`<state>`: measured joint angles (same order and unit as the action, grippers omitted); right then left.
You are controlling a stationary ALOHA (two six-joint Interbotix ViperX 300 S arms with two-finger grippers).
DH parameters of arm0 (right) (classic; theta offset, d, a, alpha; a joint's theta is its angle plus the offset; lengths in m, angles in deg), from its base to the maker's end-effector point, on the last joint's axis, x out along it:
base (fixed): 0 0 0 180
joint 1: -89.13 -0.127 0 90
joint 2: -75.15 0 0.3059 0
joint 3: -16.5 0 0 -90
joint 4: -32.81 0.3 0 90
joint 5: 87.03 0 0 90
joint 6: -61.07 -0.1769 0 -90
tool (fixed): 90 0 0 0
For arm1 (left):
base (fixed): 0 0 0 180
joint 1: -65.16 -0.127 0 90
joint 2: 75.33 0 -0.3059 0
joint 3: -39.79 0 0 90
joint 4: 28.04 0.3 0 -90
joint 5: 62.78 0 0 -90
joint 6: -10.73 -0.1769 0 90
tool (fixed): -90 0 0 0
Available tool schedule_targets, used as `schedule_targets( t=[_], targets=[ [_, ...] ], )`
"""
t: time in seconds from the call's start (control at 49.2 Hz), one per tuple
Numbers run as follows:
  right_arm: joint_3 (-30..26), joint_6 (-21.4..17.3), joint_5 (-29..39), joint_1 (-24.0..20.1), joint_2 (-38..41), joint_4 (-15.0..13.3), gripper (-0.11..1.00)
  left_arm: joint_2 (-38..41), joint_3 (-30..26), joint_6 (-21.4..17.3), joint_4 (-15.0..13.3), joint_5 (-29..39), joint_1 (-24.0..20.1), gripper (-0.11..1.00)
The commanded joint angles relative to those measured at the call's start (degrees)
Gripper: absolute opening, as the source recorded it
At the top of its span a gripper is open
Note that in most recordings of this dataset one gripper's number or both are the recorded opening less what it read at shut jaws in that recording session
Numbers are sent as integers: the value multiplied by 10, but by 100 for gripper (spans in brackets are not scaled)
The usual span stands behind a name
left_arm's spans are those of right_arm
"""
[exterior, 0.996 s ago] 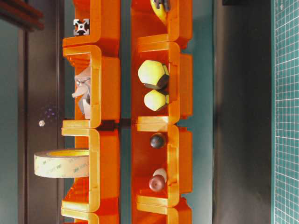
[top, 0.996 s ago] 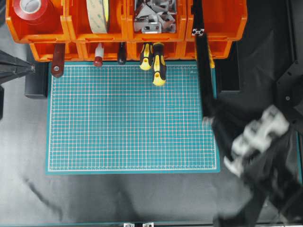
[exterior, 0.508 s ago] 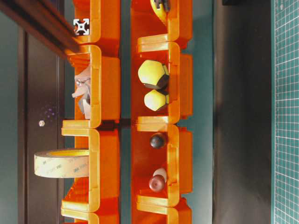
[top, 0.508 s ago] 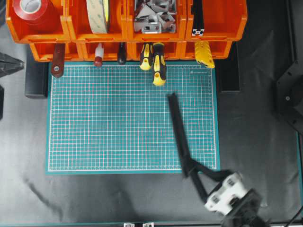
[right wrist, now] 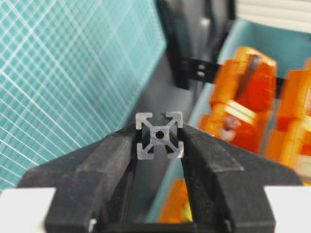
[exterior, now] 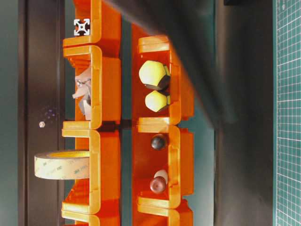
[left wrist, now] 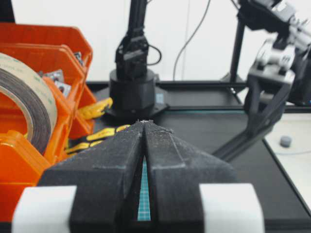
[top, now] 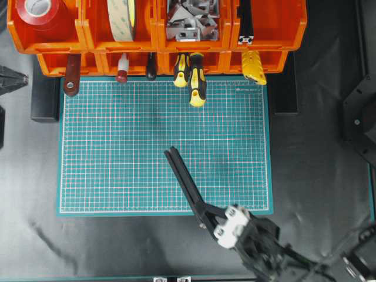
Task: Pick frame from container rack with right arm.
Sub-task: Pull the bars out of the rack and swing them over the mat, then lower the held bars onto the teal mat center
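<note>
Black frame [top: 183,178] clamped in right gripper [top: 205,212], left gripper [left wrist: 144,127] closed empty

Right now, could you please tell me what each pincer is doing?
Left pincer: closed, holding nothing.
Right pincer: closed on the frame.

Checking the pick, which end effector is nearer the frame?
Right. The right end effector is shut on the frame over the green mat; the left end effector is shut, far off by the container rack.
</note>
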<state>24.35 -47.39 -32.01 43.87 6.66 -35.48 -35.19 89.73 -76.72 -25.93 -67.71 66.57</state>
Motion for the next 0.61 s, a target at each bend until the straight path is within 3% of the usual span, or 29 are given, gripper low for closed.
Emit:
schedule_targets(
  t=[0.0, 0.203, 0.589],
  targets=[
    [18, -14, -59, 28, -18, -5, 26, 5, -19, 4, 2, -3, 1, 0],
    [40, -17, -158, 90, -18, -12, 26, 5, -19, 17, 2, -5, 1, 0],
    [64, -18, -239, 166, -18, -12, 26, 7, -18, 25, 2, -3, 1, 0]
  ],
)
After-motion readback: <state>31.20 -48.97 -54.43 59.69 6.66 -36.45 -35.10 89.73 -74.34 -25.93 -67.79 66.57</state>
